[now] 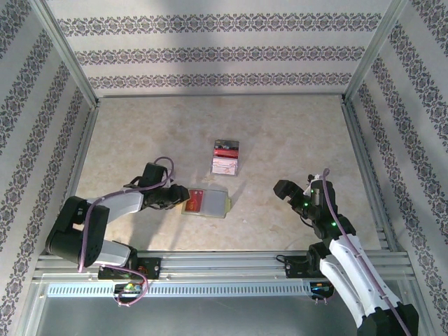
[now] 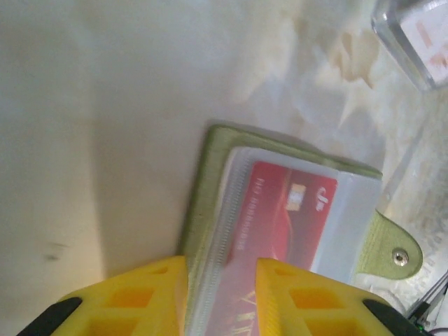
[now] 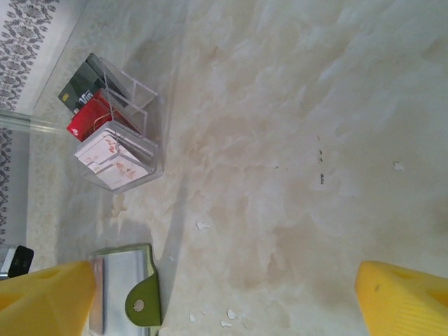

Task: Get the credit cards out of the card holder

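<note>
Card holder open flat, one red card in its sleeve

Seen from above, the olive-green holder lies unfolded on the pale, marbled table, at 6 o'clock from the clear plastic tray. Its inner face is a stack of greyish translucent pockets, ribbed along one seam and framed by soft green edging. A rounded green tab with a small metal snap juts from the holder's 3 o'clock edge. One credit card, glossy red with a small yellow mark and pale lettering, sits inside the top pocket and shows through the plastic.

My left gripper lies low at 9 o'clock of the holder. Its blocky yellow fingers stand narrow, with the near end of the pocket and the red card between them. I cannot tell whether the pads are pinching the plastic or only flanking it.

My right gripper hovers at 3 o'clock of the holder, well apart from it. Its jaws are spread wide, with bare table between them.

The tray is thin-walled, boxy and transparent. It holds upright cards in rows: in the top view a dark one at its 12 o'clock end, red ones in the middle, white ones with red print at 6 o'clock.
</note>
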You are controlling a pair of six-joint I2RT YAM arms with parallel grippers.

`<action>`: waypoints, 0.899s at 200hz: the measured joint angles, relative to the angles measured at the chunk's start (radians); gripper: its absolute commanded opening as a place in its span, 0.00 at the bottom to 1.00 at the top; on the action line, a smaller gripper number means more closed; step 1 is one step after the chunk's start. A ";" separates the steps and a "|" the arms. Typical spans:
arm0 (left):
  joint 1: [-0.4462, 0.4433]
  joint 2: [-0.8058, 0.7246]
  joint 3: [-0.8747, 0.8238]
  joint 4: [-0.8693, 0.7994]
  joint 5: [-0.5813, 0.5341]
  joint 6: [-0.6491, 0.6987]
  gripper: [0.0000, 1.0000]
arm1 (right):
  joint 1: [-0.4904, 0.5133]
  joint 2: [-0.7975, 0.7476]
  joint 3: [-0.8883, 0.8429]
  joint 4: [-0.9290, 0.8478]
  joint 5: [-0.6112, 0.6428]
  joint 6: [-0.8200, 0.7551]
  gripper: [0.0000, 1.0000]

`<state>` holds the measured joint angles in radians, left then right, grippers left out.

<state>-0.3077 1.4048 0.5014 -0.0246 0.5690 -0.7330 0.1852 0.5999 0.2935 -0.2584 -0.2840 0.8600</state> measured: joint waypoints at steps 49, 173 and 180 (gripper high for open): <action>-0.151 0.033 -0.008 0.100 -0.027 -0.094 0.31 | 0.079 0.152 0.112 0.025 -0.057 -0.004 0.80; -0.126 -0.066 0.000 0.127 -0.051 -0.130 0.14 | 0.515 0.756 0.440 0.211 -0.145 0.006 0.51; -0.125 -0.055 0.000 0.132 -0.034 -0.129 0.11 | 0.529 0.787 0.446 0.230 -0.146 0.015 0.48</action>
<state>-0.4324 1.3495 0.5014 0.1070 0.5354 -0.8623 0.7139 1.3865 0.7399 -0.0280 -0.4301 0.8753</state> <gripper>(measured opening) 0.156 0.514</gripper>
